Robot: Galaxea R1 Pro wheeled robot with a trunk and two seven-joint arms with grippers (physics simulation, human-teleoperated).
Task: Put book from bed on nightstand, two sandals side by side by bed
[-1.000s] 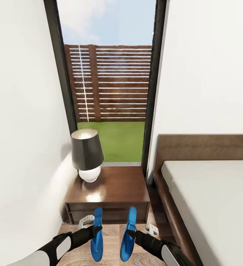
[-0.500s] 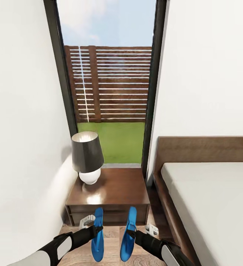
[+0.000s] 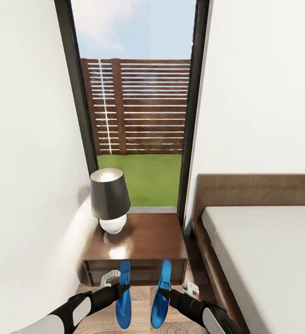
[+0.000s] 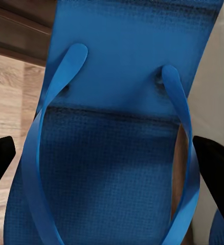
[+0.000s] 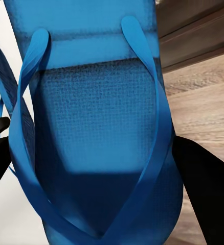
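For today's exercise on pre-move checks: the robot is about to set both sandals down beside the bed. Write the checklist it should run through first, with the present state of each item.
1. Left gripper holds the left sandal: ok, fingers on either side of it in the left wrist view.
2. Right gripper holds the right sandal: ok.
3. Sandals side by side and roughly parallel: ok, a gap between them.
4. Wood floor under the sandals bare: cannot tell, the sandals hide much of it.
5. Close to the bed: ok, its frame lies just right of the arms.
6. Clear of the nightstand: cannot tell, the sandal tips overlap its front.
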